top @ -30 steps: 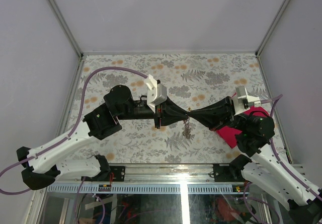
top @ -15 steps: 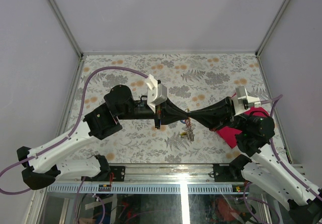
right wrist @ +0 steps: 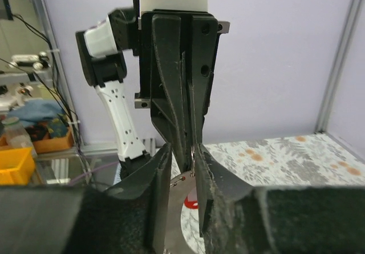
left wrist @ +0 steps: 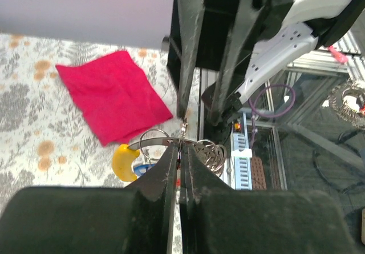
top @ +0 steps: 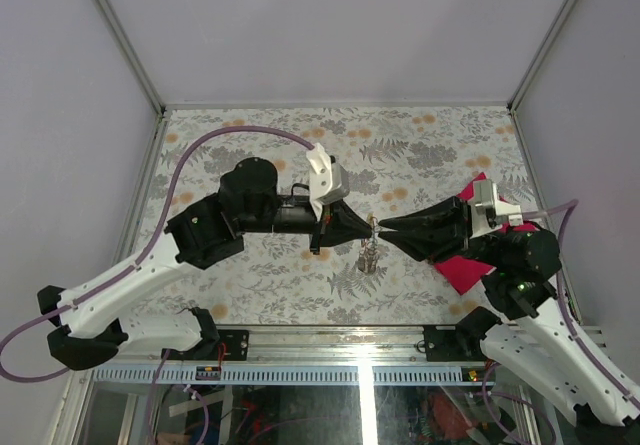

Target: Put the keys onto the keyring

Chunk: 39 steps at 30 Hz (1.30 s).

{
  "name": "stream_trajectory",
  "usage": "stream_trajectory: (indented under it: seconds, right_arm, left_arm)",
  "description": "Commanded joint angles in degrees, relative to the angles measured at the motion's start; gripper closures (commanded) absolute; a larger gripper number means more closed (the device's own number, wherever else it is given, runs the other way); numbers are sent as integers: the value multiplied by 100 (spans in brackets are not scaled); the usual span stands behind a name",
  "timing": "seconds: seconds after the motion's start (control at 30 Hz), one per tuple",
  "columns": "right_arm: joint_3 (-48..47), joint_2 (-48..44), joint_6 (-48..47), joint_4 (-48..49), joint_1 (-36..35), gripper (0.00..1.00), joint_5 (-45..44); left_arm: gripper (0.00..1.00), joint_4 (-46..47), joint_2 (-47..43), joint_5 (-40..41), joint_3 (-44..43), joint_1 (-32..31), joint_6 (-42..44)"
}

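- The floral-patterned counter (top: pixel 420 155) carries a square magenta cloth (left wrist: pixel 111 103) on its right side.
- The left gripper (top: pixel 366 227) has its fingers clenched on the thin silvery metal keyring (left wrist: pixel 155 144), held above the counter.
- The right gripper (top: pixel 384 227) meets it tip to tip; I cannot tell whether its fingers grip anything.
- The small yellow-headed key (left wrist: pixel 125 160) hangs just beside the ring.

Right gripper (top: pixel 381 227) seemingly blocks the left gripper (top: pixel 367 227) head-on.

The left claw (left wrist: pixel 179 150) hides part of the keyring (left wrist: pixel 208 151) and yellow key (left wrist: pixel 125 160); from above the keys (top: pixel 368 257) are too small to distinguish.
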<state>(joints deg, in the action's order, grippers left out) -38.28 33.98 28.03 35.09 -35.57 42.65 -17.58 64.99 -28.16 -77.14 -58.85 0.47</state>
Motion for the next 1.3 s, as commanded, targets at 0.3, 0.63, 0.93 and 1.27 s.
stream_trajectory:
  seconds: [0.3,0.63,0.93,1.27]
  right_arm:
    - [-679,-452,-2132,-3258,-11,63,-122]
    - [-269,-295,-1913,-2650,-11,63,-312]
    - [20,195,-1101,-1297,-11,62,152]
    - [112,706,-572,-443,-11,63,809]
  left_arm:
    - [100,-3623,1109,901,-2107,-40,1187]
    - [100,-5276,2035,1297,-3489,-109,1607]
    - [100,-5668,2264,1376,-3847,-405,1715]
    - [100,-5671,2281,1436,-3843,-552,1753]
